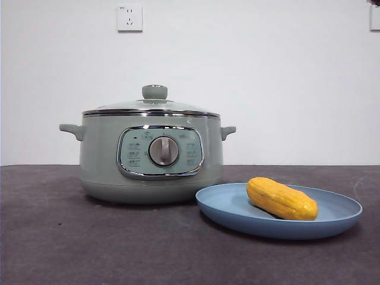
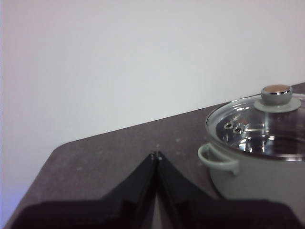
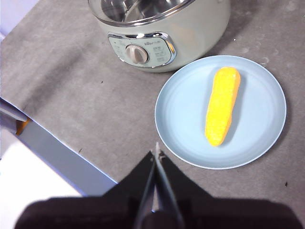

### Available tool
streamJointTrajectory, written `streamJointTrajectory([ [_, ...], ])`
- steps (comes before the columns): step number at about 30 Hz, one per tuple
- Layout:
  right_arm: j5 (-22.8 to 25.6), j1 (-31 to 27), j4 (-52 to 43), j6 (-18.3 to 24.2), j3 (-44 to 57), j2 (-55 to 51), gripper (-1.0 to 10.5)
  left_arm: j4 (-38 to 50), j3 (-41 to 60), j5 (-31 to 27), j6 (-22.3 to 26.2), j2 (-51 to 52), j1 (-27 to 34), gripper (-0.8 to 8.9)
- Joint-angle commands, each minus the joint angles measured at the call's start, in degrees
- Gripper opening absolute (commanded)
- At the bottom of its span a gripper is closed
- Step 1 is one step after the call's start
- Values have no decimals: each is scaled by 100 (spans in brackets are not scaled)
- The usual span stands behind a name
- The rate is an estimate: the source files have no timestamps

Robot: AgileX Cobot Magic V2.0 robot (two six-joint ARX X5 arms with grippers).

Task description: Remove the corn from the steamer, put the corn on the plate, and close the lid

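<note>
The yellow-orange corn (image 1: 281, 199) lies on the light-blue plate (image 1: 225, 205), to the right of the steamer; it also shows in the right wrist view (image 3: 221, 106) on the plate (image 3: 176, 114). The sage-green steamer (image 1: 101, 160) stands at centre with the glass lid (image 1: 153, 105) sitting on it, knob up. The left wrist view shows the steamer (image 2: 248, 179) and lid (image 2: 238, 126) closed. My left gripper (image 2: 156, 154) is shut and empty, off to the side of the pot. My right gripper (image 3: 156, 151) is shut and empty, high above the table near the plate.
The dark grey table (image 1: 59, 237) runs across the front. Its edge (image 3: 57, 148) shows in the right wrist view. A white wall with a socket (image 1: 129, 18) stands behind. A dark tip (image 1: 374, 2) shows at the top right corner.
</note>
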State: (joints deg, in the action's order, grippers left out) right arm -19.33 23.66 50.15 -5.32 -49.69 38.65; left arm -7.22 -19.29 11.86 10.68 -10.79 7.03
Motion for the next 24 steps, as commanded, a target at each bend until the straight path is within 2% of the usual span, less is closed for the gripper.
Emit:
streamJointTrajectory([
  [1, 15, 7, -15, 26, 9, -7, 0, 120, 479, -20, -170, 236, 26, -4],
  [15, 15, 7, -15, 26, 9, -9, 1, 103, 1897, -129, -684, 1069, 24, -4],
  [19, 13, 7, -15, 26, 9, -7, 1, -310, 1912, -133, -785, 1067, 20, -4],
  [24, 17, 7, -15, 26, 9, -9, 0, -289, 1912, -125, -909, 1067, 17, -4],
])
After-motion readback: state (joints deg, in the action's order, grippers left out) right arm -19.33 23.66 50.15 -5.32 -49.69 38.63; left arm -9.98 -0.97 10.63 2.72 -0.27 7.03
